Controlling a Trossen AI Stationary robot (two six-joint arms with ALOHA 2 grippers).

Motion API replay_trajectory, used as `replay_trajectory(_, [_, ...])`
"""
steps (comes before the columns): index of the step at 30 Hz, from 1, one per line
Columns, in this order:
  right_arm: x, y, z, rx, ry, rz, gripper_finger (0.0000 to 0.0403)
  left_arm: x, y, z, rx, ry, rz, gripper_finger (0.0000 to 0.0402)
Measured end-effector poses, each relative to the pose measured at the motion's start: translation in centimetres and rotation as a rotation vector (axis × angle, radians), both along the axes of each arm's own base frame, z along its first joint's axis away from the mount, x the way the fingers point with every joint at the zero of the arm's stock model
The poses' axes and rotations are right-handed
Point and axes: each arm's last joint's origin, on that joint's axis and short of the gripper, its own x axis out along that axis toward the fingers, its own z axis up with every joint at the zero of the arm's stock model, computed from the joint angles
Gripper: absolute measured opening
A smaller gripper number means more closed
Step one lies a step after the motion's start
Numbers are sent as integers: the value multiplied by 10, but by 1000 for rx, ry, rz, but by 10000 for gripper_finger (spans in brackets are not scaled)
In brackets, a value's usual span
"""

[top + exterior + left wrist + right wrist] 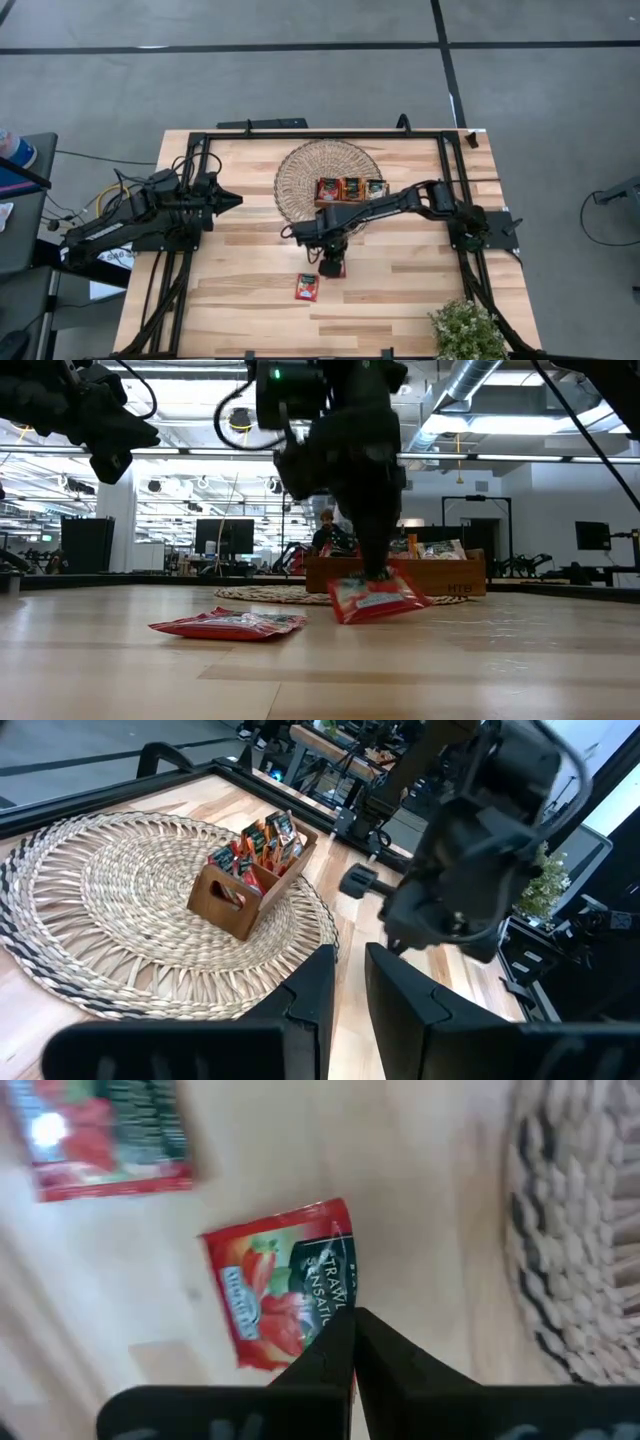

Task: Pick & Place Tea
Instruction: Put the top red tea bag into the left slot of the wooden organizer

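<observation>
A red tea sachet [275, 1285] is between the shut fingers of my right gripper [331, 262] over the table's middle, just in front of the woven mat [328, 175]. A second red sachet [306, 287] lies flat on the table nearer the front edge. On the mat stands a brown wooden tray [350, 190] with sachets standing upright in its compartments. My left gripper [230, 200] waits at the table's left, pointing level toward the mat. Its fingers [318, 990] stand a narrow gap apart with nothing between them. My right gripper pinches the sachet at one edge [335, 1308], near a corner, between its two fingertips. The fingers come from above, pointing steeply down. The sachet [380, 600] hangs tilted below them. Its low corner [342, 618] is close to the tabletop; whether it is clear, I cannot tell.
A small green plant [466, 330] stands at the table's front right corner. A black frame [300, 134] runs around the wooden tabletop. Bare wood lies between the mat and the front edge around the two sachets.
</observation>
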Motion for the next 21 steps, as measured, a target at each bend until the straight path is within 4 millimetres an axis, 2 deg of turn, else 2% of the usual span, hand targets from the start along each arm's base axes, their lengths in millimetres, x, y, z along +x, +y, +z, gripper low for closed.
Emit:
replay_trajectory(5, [3, -2, 22, -71, -6, 10, 0, 0, 0, 0, 1, 0, -1, 50])
replay_trajectory(11, [6, -14, 58, -184, -46, 25, 0, 0, 0, 0, -1, -1, 0, 50])
replay_trajectory(17, [7, -38, 93, -322, -87, 10, 0, 0, 0, 0, -5, -2, 1, 50])
replay_trajectory(21, [8, -62, 106, -390, -111, -8, 0, 0, 0, 0, -6, -2, 1, 50])
